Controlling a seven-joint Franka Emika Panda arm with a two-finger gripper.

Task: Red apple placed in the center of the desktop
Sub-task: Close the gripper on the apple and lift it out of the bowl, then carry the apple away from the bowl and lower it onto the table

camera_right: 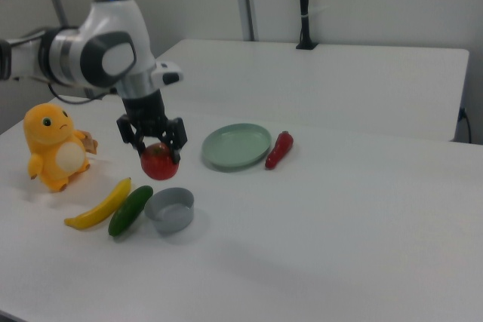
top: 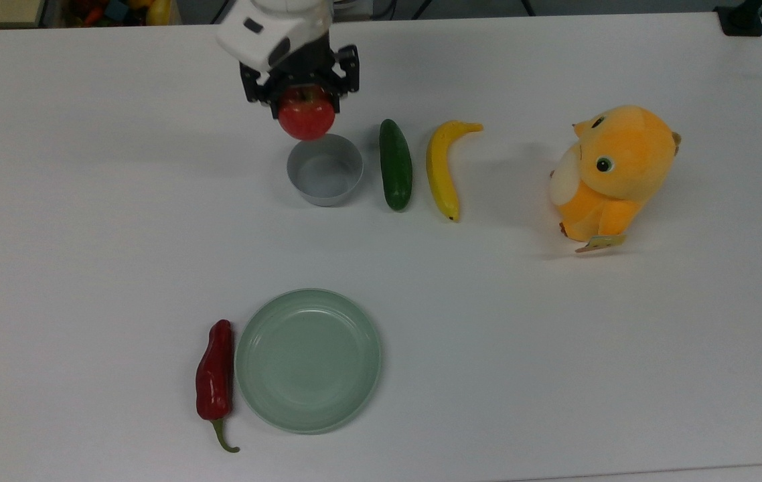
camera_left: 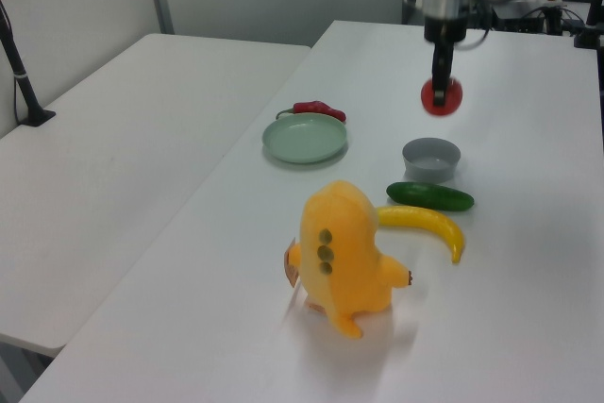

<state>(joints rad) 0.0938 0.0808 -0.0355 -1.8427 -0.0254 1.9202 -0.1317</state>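
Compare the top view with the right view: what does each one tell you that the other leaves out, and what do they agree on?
Top view: the bowl's bare inside, and the row of bowl, cucumber and banana seen from above, with the pepper lying beside the plate.
Right view: the air gap under the apple, which hangs higher than the bowl, plus the arm's bend and a second table behind.
Both: the gripper shut on the apple, the orange toy and the white table.

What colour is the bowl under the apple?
Plain grey; the bowl shows best in the top view.
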